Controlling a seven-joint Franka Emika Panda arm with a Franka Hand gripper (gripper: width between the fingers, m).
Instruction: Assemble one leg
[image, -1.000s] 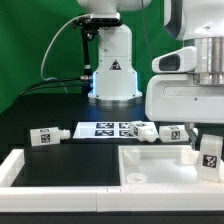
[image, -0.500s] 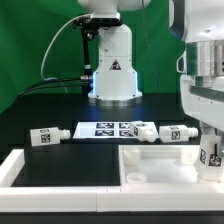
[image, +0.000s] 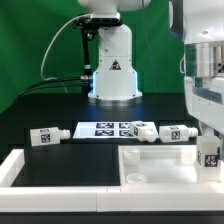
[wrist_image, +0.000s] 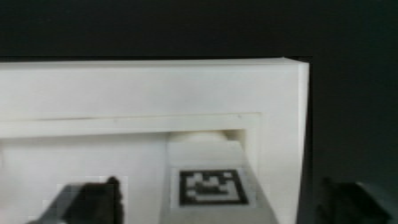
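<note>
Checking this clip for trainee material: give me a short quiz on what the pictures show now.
1. True or false: the jaws are shut tight on the leg.
2. In the exterior view, how many loose legs lie on the table outside the tray? A one, B three, C five.
3. What flat thing lies between the two leftmost loose legs?
Key: 1 false, they stand apart. 2 B. 3 the marker board.

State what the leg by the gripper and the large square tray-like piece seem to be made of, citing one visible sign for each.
The leg: probably white plastic, matt, its blocky molded shape carrying a printed black-and-white tag. The tray-like piece: likely the same matt white plastic, given its uniform color, molded raised rim and soft sheen, though painted wood cannot be excluded.
</note>
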